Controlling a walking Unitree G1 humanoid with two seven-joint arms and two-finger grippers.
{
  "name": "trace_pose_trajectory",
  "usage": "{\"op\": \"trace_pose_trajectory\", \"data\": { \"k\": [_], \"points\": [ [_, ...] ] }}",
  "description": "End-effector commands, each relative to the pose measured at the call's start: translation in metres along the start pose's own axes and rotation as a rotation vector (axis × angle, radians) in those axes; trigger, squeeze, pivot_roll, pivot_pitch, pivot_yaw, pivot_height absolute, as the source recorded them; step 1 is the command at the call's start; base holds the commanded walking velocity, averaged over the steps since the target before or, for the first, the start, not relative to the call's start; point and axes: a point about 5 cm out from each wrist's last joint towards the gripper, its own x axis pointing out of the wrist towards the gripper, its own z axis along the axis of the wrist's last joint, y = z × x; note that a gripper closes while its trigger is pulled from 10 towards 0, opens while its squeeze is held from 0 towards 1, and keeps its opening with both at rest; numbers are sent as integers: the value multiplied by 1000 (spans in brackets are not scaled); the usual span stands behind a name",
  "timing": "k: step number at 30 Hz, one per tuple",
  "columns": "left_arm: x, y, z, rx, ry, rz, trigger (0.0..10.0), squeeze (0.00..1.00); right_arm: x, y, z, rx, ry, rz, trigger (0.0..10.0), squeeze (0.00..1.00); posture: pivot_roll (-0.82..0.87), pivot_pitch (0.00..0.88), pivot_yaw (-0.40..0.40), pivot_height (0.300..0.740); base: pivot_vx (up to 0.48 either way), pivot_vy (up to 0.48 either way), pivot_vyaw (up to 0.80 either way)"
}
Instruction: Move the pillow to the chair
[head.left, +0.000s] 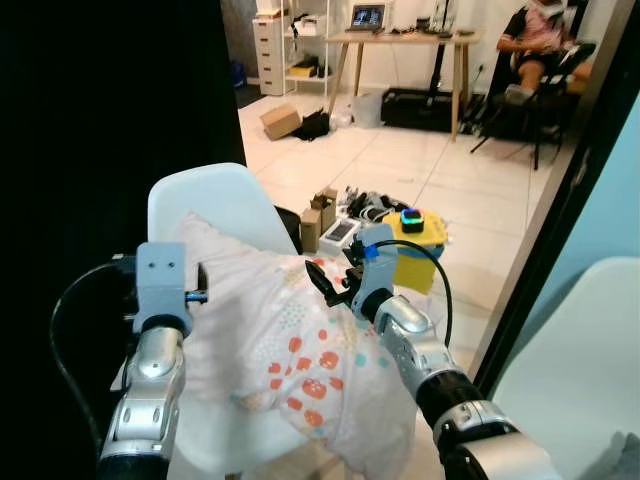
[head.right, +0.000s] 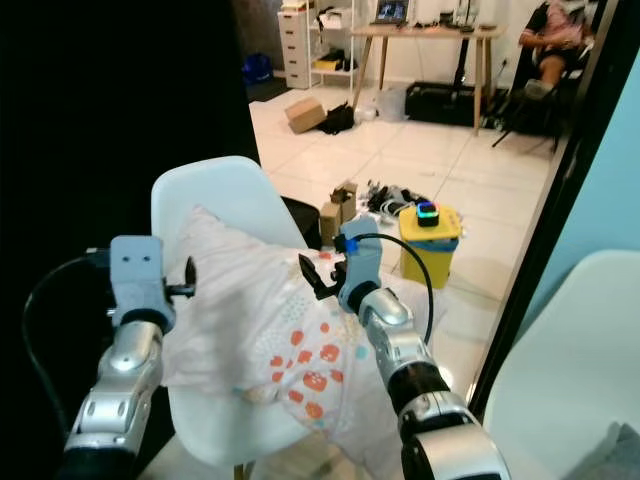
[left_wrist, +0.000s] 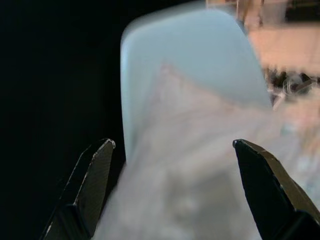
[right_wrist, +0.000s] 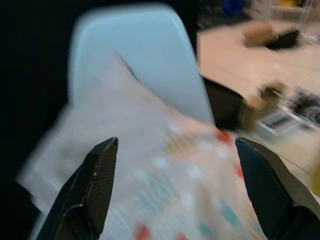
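A white pillow (head.left: 290, 350) printed with orange and teal dots lies on the seat of a white chair (head.left: 215, 195), one corner leaning up against the backrest. My left gripper (head.left: 200, 285) is open just off the pillow's left edge. In the left wrist view its fingers (left_wrist: 90, 185) spread wide with the pillow (left_wrist: 200, 190) ahead of them. My right gripper (head.left: 325, 282) is open over the pillow's right upper edge. In the right wrist view its fingertips (right_wrist: 100, 170) frame the pillow (right_wrist: 165, 170) and the chair back (right_wrist: 135, 55).
A second white chair (head.left: 580, 350) stands at the right in front of a dark door frame (head.left: 550, 210). On the tiled floor beyond are a yellow bin (head.left: 420, 250), small boxes (head.left: 318, 215) and a cardboard box (head.left: 280, 120). A person (head.left: 540, 35) sits near a wooden table (head.left: 400, 40).
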Motion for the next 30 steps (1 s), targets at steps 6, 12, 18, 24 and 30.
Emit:
{"op": "trace_pose_trajectory", "data": {
  "k": [6, 12, 18, 24, 30],
  "points": [
    [-21, 20, -75, 41, 266, 59, 10000, 0, -38, -42, -53, -35, 232, -193, 10000, 0, -183, 0, -15, 733, 0, 0, 0],
    [-46, 28, -122, 16, 469, 100, 10000, 0, -78, -63, -93, 0, 400, -323, 10000, 0, -191, 1, -18, 740, 0, 0, 0],
    [-84, 37, -168, 21, 667, 123, 10000, 0, -128, -60, -145, 55, 600, -405, 10000, 0, -195, 3, -17, 740, 0, 0, 0],
    [-105, 40, -187, 36, 778, 118, 10000, 0, -162, -42, -180, 109, 768, -439, 10000, 0, -190, 0, -13, 740, 0, 0, 0],
    [-132, 43, -205, 69, 913, 80, 10000, 0, -206, -19, -214, 160, 968, -453, 10000, 0, -178, 0, -12, 740, -176, 0, 0]
  ]
}}
